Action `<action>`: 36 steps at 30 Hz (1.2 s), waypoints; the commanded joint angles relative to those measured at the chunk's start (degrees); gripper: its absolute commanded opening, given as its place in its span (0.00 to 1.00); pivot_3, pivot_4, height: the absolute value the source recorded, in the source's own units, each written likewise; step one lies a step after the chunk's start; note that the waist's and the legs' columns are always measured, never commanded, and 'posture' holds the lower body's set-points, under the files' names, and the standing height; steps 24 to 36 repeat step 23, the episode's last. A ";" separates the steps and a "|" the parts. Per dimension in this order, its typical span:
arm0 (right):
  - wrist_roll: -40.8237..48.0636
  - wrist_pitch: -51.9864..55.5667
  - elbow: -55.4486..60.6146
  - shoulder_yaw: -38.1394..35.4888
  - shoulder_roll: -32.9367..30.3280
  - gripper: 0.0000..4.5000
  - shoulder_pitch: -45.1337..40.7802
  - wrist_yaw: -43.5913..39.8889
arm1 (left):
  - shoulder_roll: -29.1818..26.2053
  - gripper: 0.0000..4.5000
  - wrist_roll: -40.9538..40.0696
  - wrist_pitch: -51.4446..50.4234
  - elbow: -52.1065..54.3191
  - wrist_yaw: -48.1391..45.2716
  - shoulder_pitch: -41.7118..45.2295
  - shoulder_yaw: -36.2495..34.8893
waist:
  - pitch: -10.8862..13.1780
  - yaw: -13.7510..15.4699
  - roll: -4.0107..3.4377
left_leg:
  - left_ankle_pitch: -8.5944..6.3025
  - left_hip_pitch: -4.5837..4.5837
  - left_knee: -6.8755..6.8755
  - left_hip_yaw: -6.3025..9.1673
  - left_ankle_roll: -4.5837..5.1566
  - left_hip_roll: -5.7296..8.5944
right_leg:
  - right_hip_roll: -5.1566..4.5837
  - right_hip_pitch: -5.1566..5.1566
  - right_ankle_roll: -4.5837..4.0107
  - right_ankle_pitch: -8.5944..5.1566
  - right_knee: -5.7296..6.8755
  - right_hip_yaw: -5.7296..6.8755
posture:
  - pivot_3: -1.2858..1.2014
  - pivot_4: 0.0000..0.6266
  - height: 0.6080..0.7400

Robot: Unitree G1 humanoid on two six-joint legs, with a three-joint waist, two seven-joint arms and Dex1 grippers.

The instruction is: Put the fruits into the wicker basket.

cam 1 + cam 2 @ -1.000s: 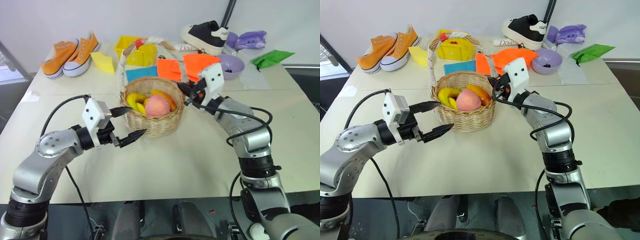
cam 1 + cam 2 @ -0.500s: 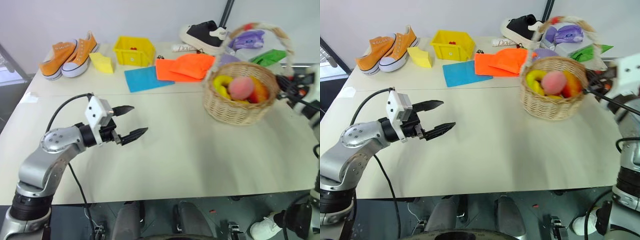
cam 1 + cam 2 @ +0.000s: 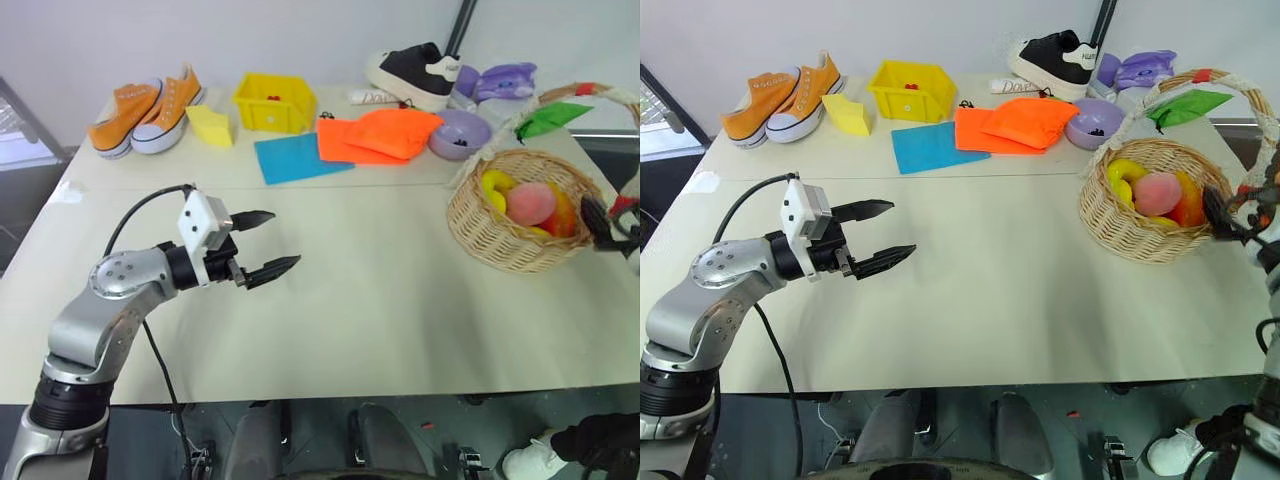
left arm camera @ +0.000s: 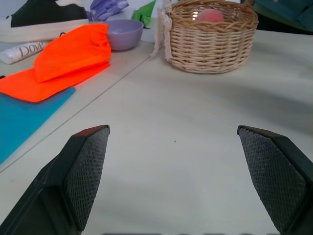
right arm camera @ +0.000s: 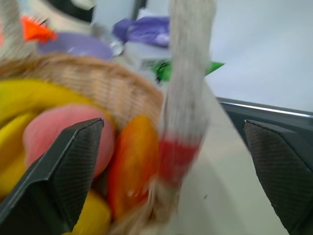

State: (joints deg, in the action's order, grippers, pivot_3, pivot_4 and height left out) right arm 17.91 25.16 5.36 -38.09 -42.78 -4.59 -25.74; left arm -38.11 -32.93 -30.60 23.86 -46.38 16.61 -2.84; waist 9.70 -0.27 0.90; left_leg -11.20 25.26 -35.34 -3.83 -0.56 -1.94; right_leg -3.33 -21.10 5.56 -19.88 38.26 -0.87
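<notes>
The cream table (image 3: 360, 300) carries the round tan woven wicker basket with its tall white-and-red wrapped handle (image 3: 520, 215) near its right edge, and inside lie the toy fruits: a round pink peach (image 3: 531, 203), a yellow one (image 3: 495, 187) and a red-and-orange one (image 3: 562, 212). No fruit lies loose on the table, so I judge the task as good as done. The right gripper (image 3: 1230, 212) sits just beside the basket's right rim, its two black fingers spread wide either side of the handle's foot, gripping nothing. The left gripper (image 3: 268, 243) hangs well apart over the middle-left of the table, fingers wide and empty, pointing towards the basket. Any further move falls to the right arm, by far the nearer. The right wrist view shows the handle standing between the right fingers (image 5: 58, 171), which the head views leave uncertain
</notes>
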 commanded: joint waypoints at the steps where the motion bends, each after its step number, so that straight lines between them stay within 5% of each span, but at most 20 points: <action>1: 3.43 -2.48 5.54 -7.47 -0.97 0.99 7.99 -6.64 | -0.31 1.00 0.66 1.54 -0.73 -1.06 0.91 -0.48 | 0.00 0.24 0.00 | -0.01 -0.01 0.01 0.01 0.01 0.00 | 0.01 0.05 0.03 -0.02 -0.03 0.01 | 0.52 0.24 0.95; 9: 15.65 0.20 21.31 -5.53 1.05 0.99 19.69 -17.78 | -0.28 1.00 3.94 4.46 -6.54 0.60 -2.77 -3.39 | 0.00 -1.68 0.01 | -0.08 -1.03 0.22 -0.19 0.04 -0.10 | -0.09 0.88 0.01 -0.03 -0.15 -0.19 | 0.52 0.24 0.95; 22: 9.06 -2.85 15.05 23.90 6.89 0.99 3.76 -15.67 | 3.89 1.00 10.63 11.80 -8.32 9.98 -19.22 -9.84 | -0.03 -0.39 0.16 | -0.13 -0.83 0.18 -0.27 0.11 -0.09 | -0.36 0.69 -0.03 -0.02 -0.19 -0.19 | 0.52 0.24 0.95; 36: 8.73 -3.24 14.23 24.66 7.03 0.99 3.00 -15.89 | 4.23 1.00 10.69 11.84 -7.88 10.45 -19.93 -9.98 | -0.03 -0.39 0.16 | -0.13 -0.82 0.18 -0.27 0.12 -0.09 | -0.37 0.69 -0.03 -0.02 -0.19 -0.18 | 0.52 0.24 0.95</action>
